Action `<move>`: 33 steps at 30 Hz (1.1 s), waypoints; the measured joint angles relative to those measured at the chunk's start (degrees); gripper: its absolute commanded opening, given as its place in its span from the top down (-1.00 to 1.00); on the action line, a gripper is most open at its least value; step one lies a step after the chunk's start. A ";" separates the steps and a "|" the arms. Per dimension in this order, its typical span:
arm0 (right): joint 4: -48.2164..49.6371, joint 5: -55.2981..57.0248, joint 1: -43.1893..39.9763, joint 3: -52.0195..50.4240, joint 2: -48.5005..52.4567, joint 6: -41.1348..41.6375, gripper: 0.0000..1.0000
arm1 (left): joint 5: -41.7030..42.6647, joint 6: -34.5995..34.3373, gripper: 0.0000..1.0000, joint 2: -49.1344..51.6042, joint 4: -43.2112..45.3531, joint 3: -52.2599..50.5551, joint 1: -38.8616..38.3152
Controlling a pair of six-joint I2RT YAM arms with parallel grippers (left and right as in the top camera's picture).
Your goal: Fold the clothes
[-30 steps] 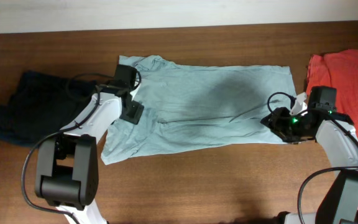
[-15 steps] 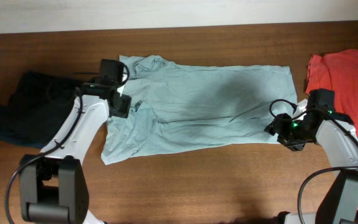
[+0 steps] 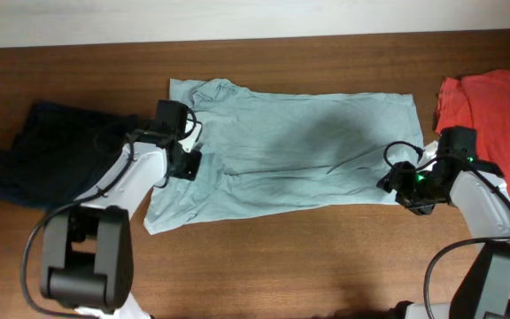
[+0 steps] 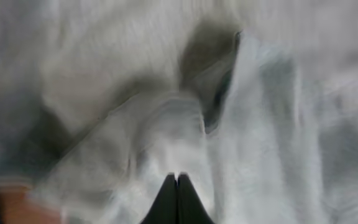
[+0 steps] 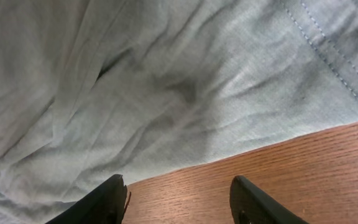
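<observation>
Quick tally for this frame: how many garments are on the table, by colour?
Pale grey-blue T-shirt: 1
Dark navy garment: 1
Orange-red shirt: 1
Total: 3

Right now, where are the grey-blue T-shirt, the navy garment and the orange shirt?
grey-blue T-shirt (image 3: 299, 151): overhead view, middle of its body.
navy garment (image 3: 47, 155): overhead view, its middle.
orange shirt (image 3: 503, 106): overhead view, its visible middle.
</observation>
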 measured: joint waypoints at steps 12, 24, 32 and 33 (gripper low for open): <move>0.24 0.02 0.00 0.00 0.00 0.02 -0.18 | -6.27 0.20 0.99 4.37 9.90 0.92 1.81; 0.20 0.13 0.00 0.00 0.00 -0.11 -0.28 | -9.07 -0.87 0.69 4.81 -16.52 25.99 3.41; -1.51 1.09 -1.25 0.00 0.00 -0.20 -0.30 | 3.80 -8.50 0.69 4.79 -38.49 27.36 3.17; -1.84 1.11 -1.55 0.00 0.00 -0.22 -0.30 | 4.09 -9.11 0.68 4.79 -39.23 26.58 3.23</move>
